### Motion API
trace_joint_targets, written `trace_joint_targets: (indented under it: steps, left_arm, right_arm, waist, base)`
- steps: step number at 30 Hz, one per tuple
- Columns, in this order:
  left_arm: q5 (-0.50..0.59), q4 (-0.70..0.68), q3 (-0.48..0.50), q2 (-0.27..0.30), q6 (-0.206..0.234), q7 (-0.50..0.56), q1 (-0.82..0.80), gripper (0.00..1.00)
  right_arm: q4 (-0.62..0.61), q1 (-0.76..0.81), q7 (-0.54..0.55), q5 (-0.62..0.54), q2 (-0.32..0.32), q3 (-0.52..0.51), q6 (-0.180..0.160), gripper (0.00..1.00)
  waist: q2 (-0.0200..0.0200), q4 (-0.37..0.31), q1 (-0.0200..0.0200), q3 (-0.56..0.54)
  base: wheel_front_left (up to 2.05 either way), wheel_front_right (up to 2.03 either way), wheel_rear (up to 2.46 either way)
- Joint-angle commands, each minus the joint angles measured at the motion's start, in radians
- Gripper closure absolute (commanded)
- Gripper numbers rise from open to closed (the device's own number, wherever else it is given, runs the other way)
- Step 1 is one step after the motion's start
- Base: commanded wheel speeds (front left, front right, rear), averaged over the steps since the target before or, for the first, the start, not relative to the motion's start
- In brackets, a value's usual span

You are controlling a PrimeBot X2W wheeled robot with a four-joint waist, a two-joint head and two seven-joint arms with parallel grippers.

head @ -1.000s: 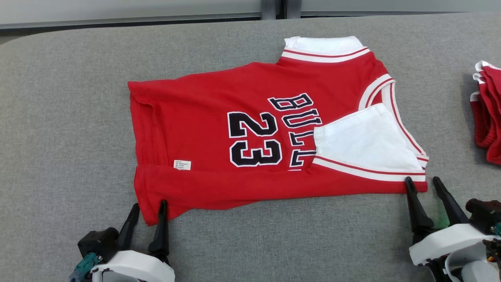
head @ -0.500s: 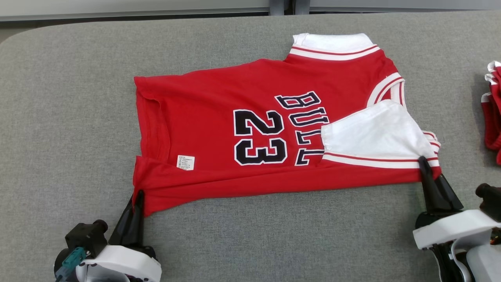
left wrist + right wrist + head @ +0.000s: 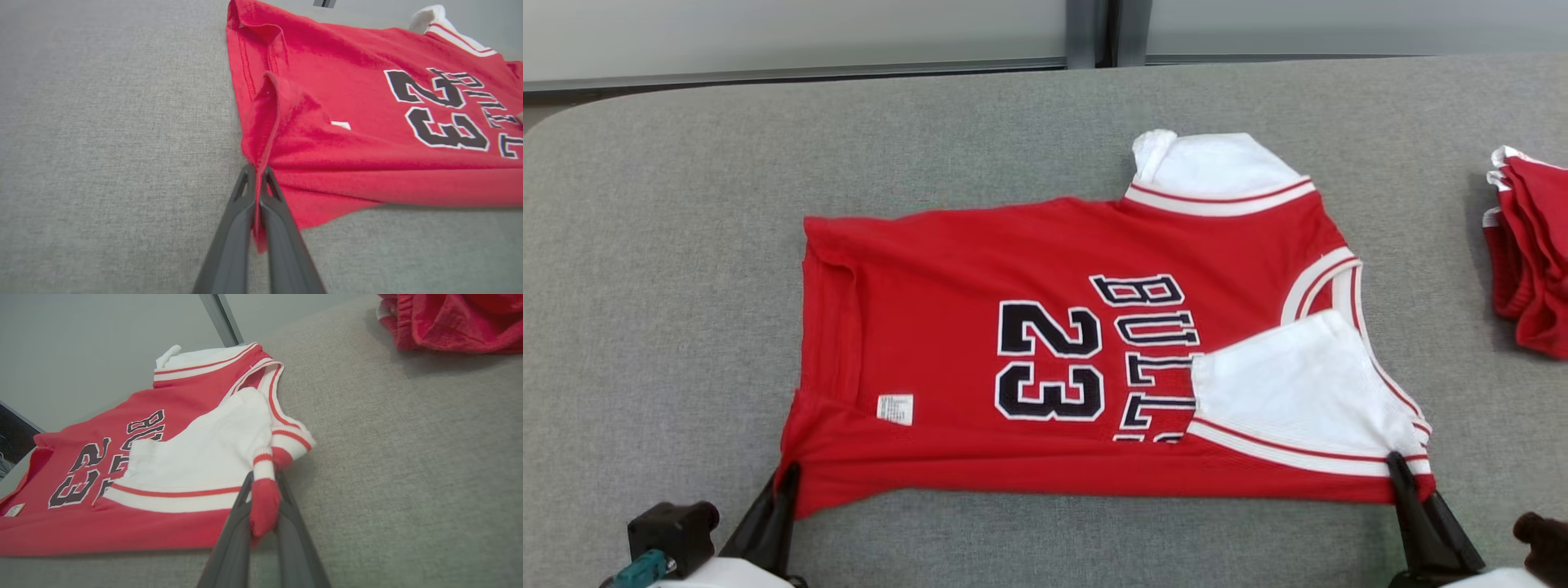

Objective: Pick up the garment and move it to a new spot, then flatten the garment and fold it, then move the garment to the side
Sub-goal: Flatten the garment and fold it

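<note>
free: grey table [image 3: 686, 245] left, far edge | blocked: jersey [image 3: 947, 327] centre, red pile [image 3: 1527, 253] right (perhaps shorts)

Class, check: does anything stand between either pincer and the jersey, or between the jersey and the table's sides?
No. The left pincer and right pincer are each shut on the jersey at its near edge. Leftward nothing lies on the table; rightward, a pile of red clothes sits near the edge.
</note>
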Motion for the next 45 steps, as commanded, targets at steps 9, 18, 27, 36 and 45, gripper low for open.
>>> trace_joint_targets:
  steps: [9,18,27,36,45]
  left_arm:
    - [-0.056,-0.032,0.007,-0.052,0.033,0.009,0.025,0.0]
    - [0.014,-0.056,0.024,-0.087,0.086,-0.175,-0.046,0.0]
    - [0.087,-0.057,0.005,-0.074,0.116,-0.223,-0.087,0.0]
    - [0.091,-0.044,-0.009,-0.072,0.13,-0.195,-0.096,0.0]
    - [0.07,0.022,-0.049,-0.065,0.076,-0.131,-0.242,0.0]
  right_arm:
    - [-0.022,-0.011,-0.02,-0.082,0.015,-0.048,-0.002,0.0]
    - [-0.133,-0.087,-0.028,-0.197,-0.006,-0.081,-0.002,0.0]
    - [-0.246,-0.045,0.069,-0.251,0.013,-0.096,-0.002,0.0]
    - [-0.289,-0.012,0.106,-0.255,0.039,-0.104,-0.002,0.0]
    - [-0.307,-0.039,0.119,-0.247,0.05,-0.101,-0.002,0.0]
  waist:
    - [-0.0001,-0.012,0.0,-0.021]
    - [-0.0001,-0.019,0.0,-0.063]
    - [-0.0001,-0.015,0.0,-0.11]
    - [-0.0001,-0.018,0.0,-0.114]
    - [-0.0001,-0.019,0.0,-0.045]
  base:
    - [0.0,0.0,0.0]
    - [0.0,0.0,0.0]
    - [0.0,0.0,0.0]
    - [0.0,0.0,0.0]
    - [0.0,0.0,0.0]
